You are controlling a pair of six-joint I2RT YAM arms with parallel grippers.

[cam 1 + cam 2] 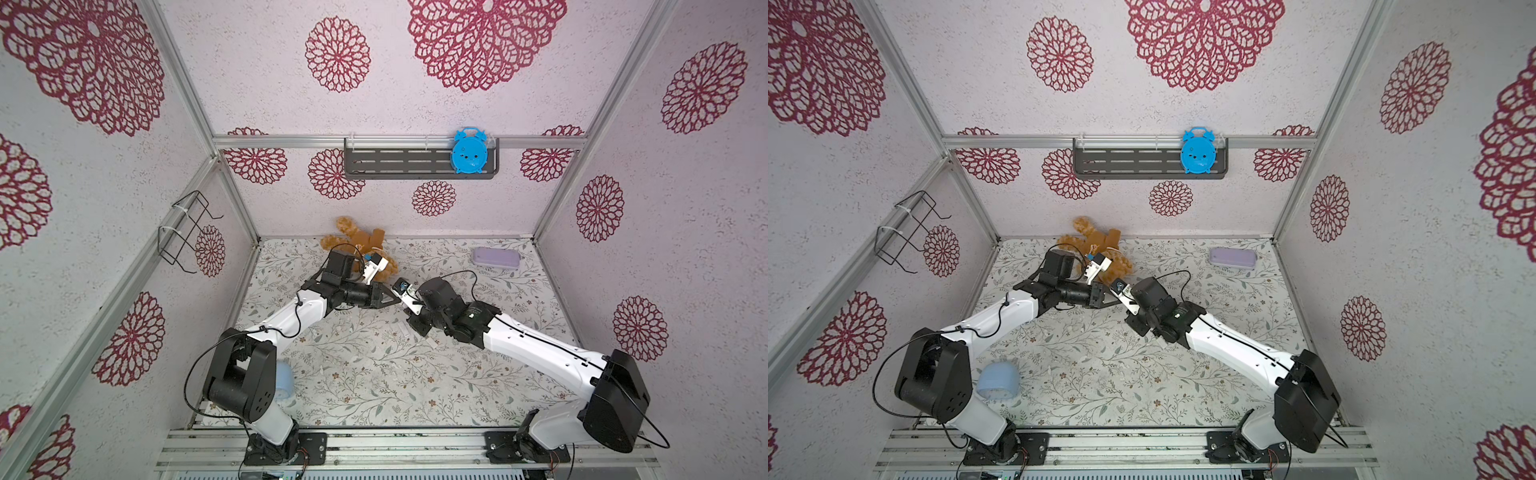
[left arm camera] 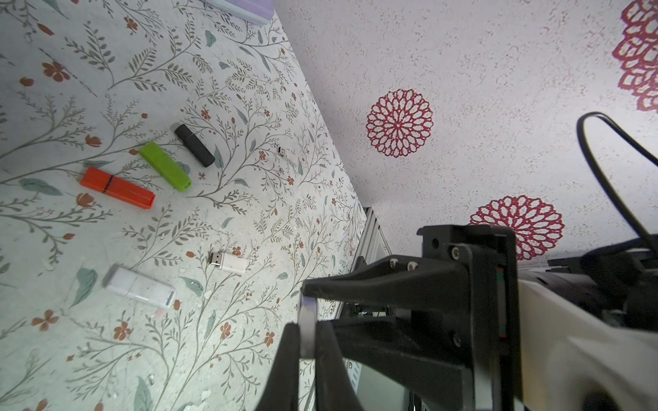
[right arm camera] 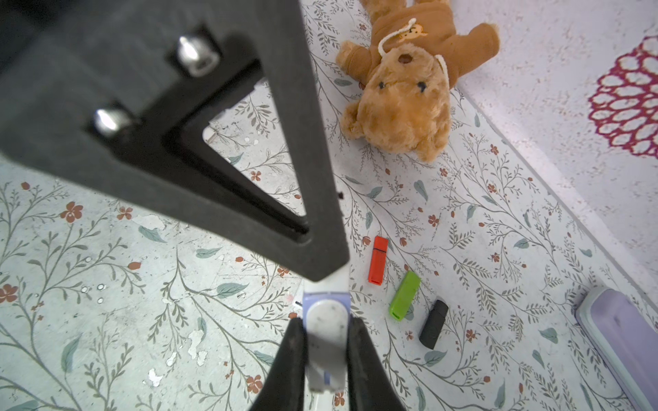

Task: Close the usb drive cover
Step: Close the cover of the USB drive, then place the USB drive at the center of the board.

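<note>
Scene: Two robot arms meet in mid-air over a floral-printed surface (image 1: pixel 374 382), inside walls patterned with crimson rosettes.
Task's thing: The usb drive (image 3: pixel 325 341), white with lavender trim, is off the surface and pinched between both arms, near the teddy bear (image 3: pixel 409 89).
Right end effector (image 3: pixel 326 322): Clamped tight on the usb drive's rounded white body, one finger pressed to each side.
Left end effector (image 2: pixel 307 325): Clamped tight on the drive's thin far end, a pale lavender-tinged sliver in the left wrist view. Whether that part is the cover cannot be told.
On the surface: An orange drive (image 2: pixel 117 188), a green drive (image 2: pixel 165 166) and a black drive (image 2: pixel 194 145) lie side by side in a slanted row. A white drive (image 2: pixel 140 286) and a small white drive (image 2: pixel 228 261) with its metal plug bare lie near them.
Also on the surface: A lavender case (image 1: pixel 496 257) near the back right corner and a light blue cup (image 1: pixel 998 381) beside the left arm's base.
On the walls: A blue alarm clock (image 1: pixel 469 150) stands on a dark shelf (image 1: pixel 395 166) at the back. A black wire basket (image 1: pixel 187 232) hangs at the left.
Lettering and labels: The drives' casings are plain colour. The teddy bear's brown hoodie carries a small bear-face patch (image 3: pixel 413 32). A small sticker (image 1: pixel 471 314) on the right arm's wrist is too small to read.
</note>
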